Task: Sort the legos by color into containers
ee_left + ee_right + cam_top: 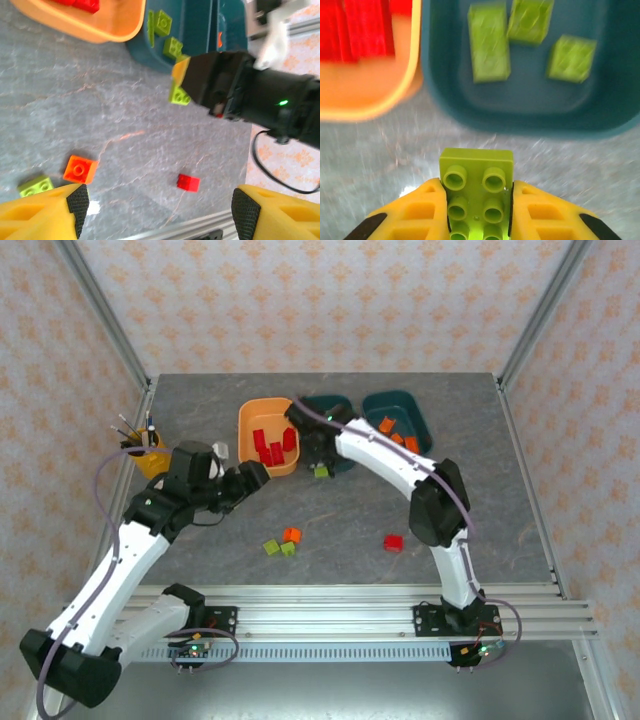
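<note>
- Check the right gripper (477,210): it is clamped on a lime brick (476,172), bottom centre of the right wrist view, just short of the teal tub (437,85) holding three sorted lime bricks (489,42).
- Check the left gripper (161,212): its fingers stand wide apart above the tabletop (75,110).
- Find the loose bricks at lower centre of the top view: one orange brick (291,535), two loose lime bricks (271,547), one red brick (393,542).

The left gripper (157,205) holds its yellow fingers (40,212) wide apart over the grey bench (75,100). Near them lie a lime lego (35,186), an orange lego (80,169) just beside it, and a red lego (188,182) well apart. Farther off, the right gripper (180,84) appears to pinch a second lime lego (179,95) just beside the teal tub (200,30), which sits next to the light orange tub (115,27).
</note>
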